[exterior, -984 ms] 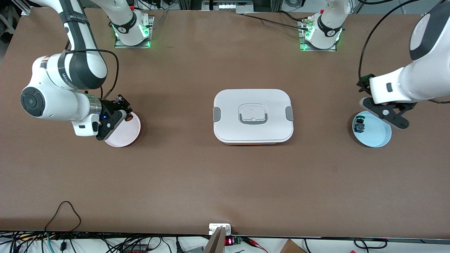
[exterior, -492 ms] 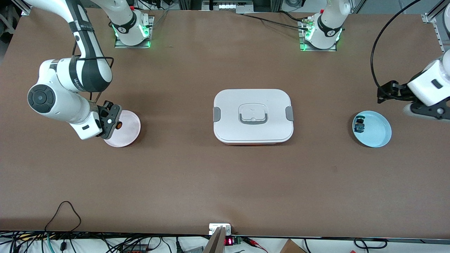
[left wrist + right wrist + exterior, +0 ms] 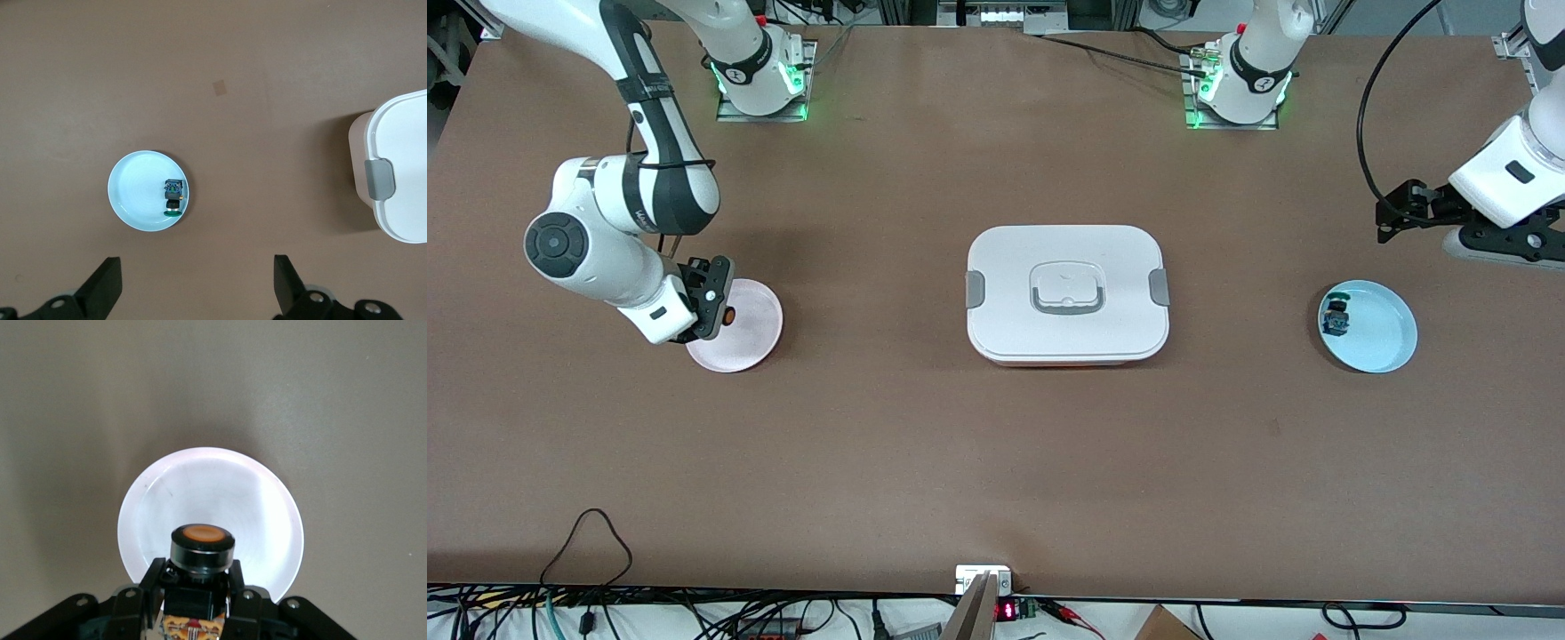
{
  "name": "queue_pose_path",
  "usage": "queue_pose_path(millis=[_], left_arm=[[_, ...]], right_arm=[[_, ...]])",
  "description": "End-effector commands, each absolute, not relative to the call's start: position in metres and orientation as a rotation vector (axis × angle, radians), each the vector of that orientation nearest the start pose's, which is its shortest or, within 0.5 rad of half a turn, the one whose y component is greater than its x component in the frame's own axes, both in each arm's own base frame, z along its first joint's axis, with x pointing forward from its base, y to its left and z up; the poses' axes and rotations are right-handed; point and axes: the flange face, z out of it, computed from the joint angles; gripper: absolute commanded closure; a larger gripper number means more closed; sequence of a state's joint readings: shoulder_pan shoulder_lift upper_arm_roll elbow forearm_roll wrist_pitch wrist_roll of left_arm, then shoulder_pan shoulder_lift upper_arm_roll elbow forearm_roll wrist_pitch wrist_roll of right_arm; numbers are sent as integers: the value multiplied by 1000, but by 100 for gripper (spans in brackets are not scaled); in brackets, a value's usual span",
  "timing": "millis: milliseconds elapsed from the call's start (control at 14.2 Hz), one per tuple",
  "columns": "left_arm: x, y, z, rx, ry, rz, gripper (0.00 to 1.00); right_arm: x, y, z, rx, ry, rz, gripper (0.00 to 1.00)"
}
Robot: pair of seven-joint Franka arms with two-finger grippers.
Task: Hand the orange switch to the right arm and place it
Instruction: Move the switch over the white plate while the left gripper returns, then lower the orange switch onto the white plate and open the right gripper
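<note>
The orange switch, black-bodied with a round orange cap, hangs just over the pink plate at the right arm's end of the table. My right gripper is shut on the switch's black body, cap pointing away from the wrist. My left gripper is open and holds nothing. It hangs high over bare table beside the light blue plate, toward the left arm's end.
A small blue-and-green-topped part lies in the light blue plate. A closed white lunch box with grey clips sits mid-table between the two plates. Cables hang along the table edge nearest the front camera.
The left arm has pulled off the blue plate and risen toward its end of the table. The right arm has swung the held switch a little across the pink plate's edge.
</note>
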State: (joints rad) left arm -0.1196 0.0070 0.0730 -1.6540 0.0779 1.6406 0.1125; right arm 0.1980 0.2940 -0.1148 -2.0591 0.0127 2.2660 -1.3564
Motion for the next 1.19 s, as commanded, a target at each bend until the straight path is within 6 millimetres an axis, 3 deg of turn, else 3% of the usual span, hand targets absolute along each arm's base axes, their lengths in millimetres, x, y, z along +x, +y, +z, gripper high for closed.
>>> queue_pose_path(millis=[0,562,1125], left_arm=[[557,-14,586,-3066,224,29,0],[554,-22,589,-3065,224,58,0],[554,-21,589,-3065,224,63,0]], right_arm=[[559,47,273,-2312,-2133,80,100],[544,46,235,-2285,-2236,-13,100],[530,44,201,-2221,-2286,17,100]])
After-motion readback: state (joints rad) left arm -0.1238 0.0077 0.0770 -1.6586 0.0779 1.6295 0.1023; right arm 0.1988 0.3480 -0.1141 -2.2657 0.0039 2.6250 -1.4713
